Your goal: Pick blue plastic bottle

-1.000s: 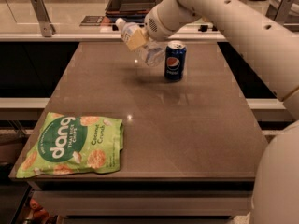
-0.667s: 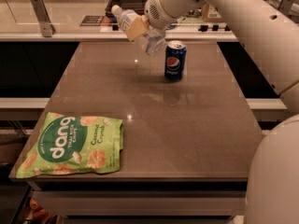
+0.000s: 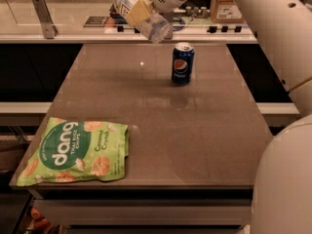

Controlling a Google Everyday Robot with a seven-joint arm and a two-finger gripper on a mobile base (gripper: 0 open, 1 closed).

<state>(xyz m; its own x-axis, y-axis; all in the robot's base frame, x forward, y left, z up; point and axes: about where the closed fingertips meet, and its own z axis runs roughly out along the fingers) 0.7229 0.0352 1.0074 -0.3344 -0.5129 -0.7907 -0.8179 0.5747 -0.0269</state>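
Observation:
The blue plastic bottle (image 3: pixel 132 11) is a small clear bottle with a pale label and a white cap. It hangs tilted in the air above the far edge of the table, cap up to the left. My gripper (image 3: pixel 141 9) is shut on the bottle's middle, with a tan finger pad (image 3: pixel 140 11) lying across it. The white arm reaches in from the upper right.
A dark blue Pepsi can (image 3: pixel 183 63) stands upright on the brown table (image 3: pixel 195 126), below and right of the bottle. A green Dang chips bag (image 3: pixel 78 150) lies at the near left corner. A counter with boxes runs behind the table.
My gripper has lifted the bottle higher and a little to the left, away from the table. The can and the chips bag have not moved.

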